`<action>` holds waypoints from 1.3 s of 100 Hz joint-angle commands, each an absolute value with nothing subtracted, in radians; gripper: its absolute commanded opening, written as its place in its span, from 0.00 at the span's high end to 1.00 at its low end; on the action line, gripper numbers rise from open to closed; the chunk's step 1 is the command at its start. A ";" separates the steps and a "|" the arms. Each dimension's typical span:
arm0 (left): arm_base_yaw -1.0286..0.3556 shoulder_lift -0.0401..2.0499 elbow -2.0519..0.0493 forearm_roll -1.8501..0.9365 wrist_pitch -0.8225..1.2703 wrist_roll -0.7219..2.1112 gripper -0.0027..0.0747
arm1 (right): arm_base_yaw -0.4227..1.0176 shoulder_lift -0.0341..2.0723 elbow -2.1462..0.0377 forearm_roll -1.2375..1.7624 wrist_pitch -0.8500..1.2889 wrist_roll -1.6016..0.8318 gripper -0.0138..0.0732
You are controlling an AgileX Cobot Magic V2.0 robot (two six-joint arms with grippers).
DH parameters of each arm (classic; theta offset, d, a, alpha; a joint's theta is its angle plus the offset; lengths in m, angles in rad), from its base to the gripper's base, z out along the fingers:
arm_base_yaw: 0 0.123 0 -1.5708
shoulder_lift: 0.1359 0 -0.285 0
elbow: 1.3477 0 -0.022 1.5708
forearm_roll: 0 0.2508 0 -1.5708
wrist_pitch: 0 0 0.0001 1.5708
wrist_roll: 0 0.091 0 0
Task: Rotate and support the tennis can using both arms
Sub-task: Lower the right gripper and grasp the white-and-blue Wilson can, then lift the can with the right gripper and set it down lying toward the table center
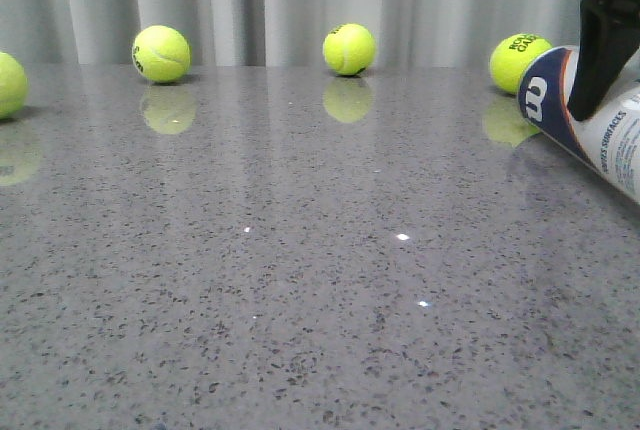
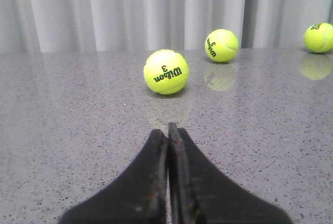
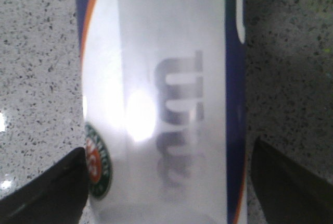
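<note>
Hidden/cut off: the can (image 1: 590,120) runs out of the front view at the right edge, so only its far end and part of the body show. The right gripper (image 1: 600,45) is cropped at the top right corner; one black finger hangs in front of the can, the other is out of sight behind it. The left gripper is outside the front view. In the right wrist view the can (image 3: 161,99) fills the middle and is blurred; grey lettering on it cannot be read, and glare washes out a patch of the white wall. Whether the can has anything inside cannot be told.

Can: white tube lying tilted on the grey speckled table (image 1: 300,280) at the far right, far end pointing toward the table's far edge. Navy panel with white "W" at that end, thin orange stripe beside it, blue print further along the body. The right wrist view shows navy bands with orange edging on both sides and part of a round green-red emblem (image 3: 98,166).

Right gripper (image 3: 166,182): fingers spread, one on each side of the can, each close against its wall; firm contact cannot be confirmed.

Left gripper (image 2: 168,146): fingers pressed together, nothing between them, low over the table, pointed toward a ball (image 2: 166,72) marked "Wilson 3". Two more balls (image 2: 221,45) (image 2: 318,37) lie beyond it.

Front view: four balls along the far edge; the rightmost ball (image 1: 518,62) sits just beside the can's end.
</note>
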State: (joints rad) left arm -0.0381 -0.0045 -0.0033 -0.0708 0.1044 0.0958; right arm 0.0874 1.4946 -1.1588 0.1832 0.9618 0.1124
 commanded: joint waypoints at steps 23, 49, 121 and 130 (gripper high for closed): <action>-0.041 -0.043 0.045 -0.073 0.036 0.089 0.99 | 0.085 1.472 -1.190 0.194 0.927 0.108 0.51; -0.041 -0.043 0.045 -0.073 0.036 0.089 0.99 | 0.144 1.451 -1.275 0.176 0.970 0.074 0.56; -0.041 -0.043 0.045 -0.073 0.036 0.089 0.99 | 0.496 1.632 -1.547 0.161 1.095 -1.010 0.55; -0.041 -0.043 0.045 -0.073 0.036 0.089 0.99 | 0.504 1.649 -1.546 0.161 1.101 -1.082 0.55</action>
